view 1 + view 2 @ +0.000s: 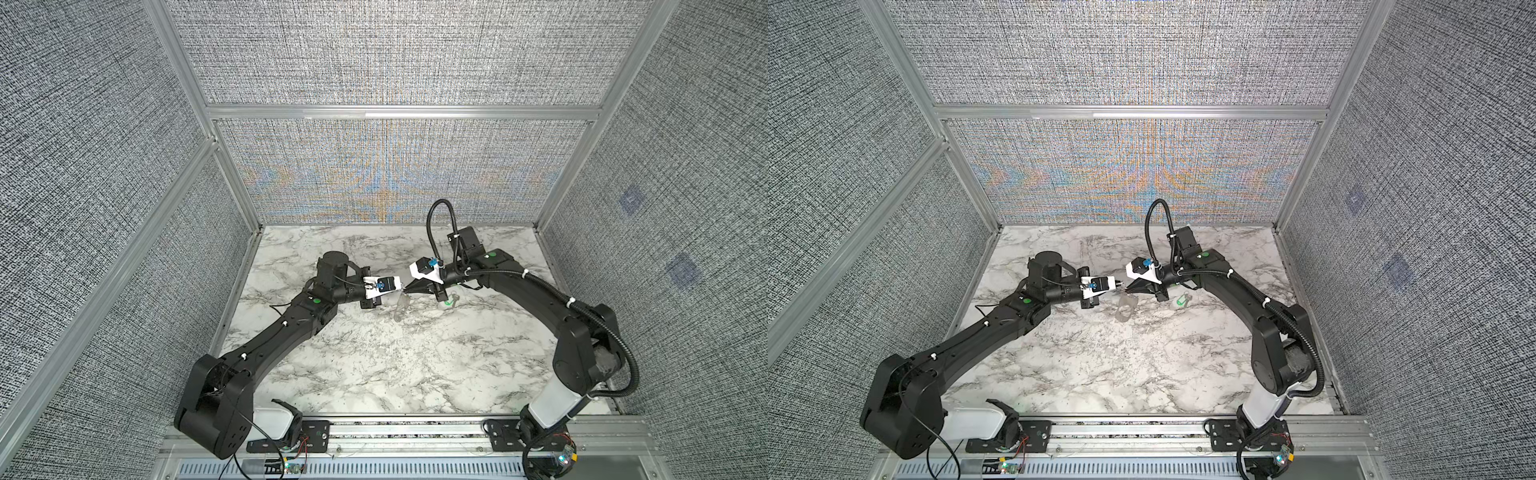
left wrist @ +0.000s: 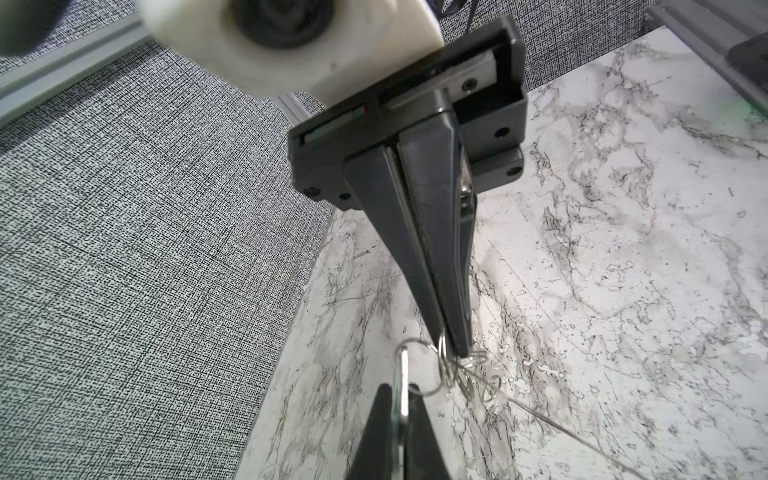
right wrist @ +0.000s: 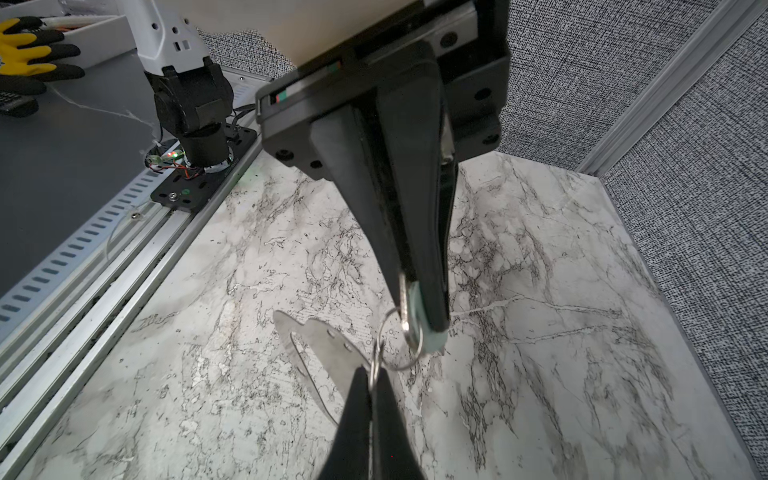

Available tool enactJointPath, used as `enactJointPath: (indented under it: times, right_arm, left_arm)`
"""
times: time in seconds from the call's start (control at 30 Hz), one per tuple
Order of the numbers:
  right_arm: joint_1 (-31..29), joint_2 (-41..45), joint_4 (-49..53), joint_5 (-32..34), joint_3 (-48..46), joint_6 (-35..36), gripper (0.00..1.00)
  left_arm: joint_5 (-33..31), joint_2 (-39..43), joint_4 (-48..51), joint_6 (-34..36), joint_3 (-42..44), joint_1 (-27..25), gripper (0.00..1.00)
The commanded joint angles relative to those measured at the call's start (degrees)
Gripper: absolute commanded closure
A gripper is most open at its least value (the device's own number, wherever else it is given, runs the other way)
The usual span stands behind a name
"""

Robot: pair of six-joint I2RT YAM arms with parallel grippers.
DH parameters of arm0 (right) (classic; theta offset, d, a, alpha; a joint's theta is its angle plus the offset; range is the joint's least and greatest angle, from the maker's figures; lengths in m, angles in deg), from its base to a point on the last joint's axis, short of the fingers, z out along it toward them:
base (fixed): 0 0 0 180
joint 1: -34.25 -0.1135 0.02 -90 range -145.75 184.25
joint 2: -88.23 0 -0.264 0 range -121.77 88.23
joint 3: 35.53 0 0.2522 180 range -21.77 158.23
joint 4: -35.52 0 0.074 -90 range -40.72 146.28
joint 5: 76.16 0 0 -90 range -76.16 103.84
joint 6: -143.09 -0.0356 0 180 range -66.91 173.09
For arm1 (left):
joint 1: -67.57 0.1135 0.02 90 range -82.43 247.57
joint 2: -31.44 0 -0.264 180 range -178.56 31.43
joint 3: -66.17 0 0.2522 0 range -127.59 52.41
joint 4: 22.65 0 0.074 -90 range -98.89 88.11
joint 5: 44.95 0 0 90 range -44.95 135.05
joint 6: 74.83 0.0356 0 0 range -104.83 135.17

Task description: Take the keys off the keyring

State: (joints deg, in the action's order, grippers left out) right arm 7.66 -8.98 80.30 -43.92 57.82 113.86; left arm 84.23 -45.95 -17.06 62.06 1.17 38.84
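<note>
Jaws: left gripper (image 2: 395, 395) clenched edge-on upon one silver key (image 2: 401, 374); right gripper (image 3: 371, 376) clenched on the small wire ring (image 3: 399, 345) joining that key to the keyring (image 3: 320, 349), which hung beneath the meeting fingertips, above the marble table (image 1: 415, 365).
Also: green-tagged key (image 1: 1180, 300), lying loose on the table beside the right gripper.
Hazards: the thin key might slip from its pinch; the rings, seemingly several and tangled, might snag or twist, dropping the keyring.
Writing: none legible.

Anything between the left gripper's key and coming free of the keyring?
Yes: a small wire ring threads the key in the left gripper and joins the rings pinched by the right gripper, where the keyring hangs.
</note>
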Motion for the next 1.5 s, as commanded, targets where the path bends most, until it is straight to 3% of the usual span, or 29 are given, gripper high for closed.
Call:
enactJointPath:
  times: [0.0,0.33,0.57,0.77,1.1,1.47]
  right_arm:
    - [-0.72,0.26,3.86,4.17,-0.66,1.18,1.0]
    - [-1.58,5.61,-16.31,12.53,-9.6,-5.57,1.0]
    - [-1.54,6.36,-17.29,15.06,-9.52,-6.7,0.71]
    - [-1.37,8.29,-22.12,18.54,-11.26,-11.65,0.62]
    - [-1.41,11.64,-39.35,19.38,-17.54,-26.99,0.6]
    - [-3.67,13.47,-47.65,22.92,-20.41,-32.32,0.63]
  left_arm:
    - [-1.12,-0.03,-7.97,-3.3,-0.63,0.43,1.0]
    - [-4.52,0.04,-10.05,-10.13,0.35,0.43,1.0]
    - [-7.74,0.08,-9.29,-15.1,-0.41,0.43,1.0]
    - [-10.08,-0.21,-7.49,-18.31,-1.64,0.3,1.0]
    - [-14.91,-0.78,-6.57,-21.81,-2.97,-0.27,1.0]
    - [-17.52,-0.99,-6.16,-23.96,-3.38,-1.29,1.0]
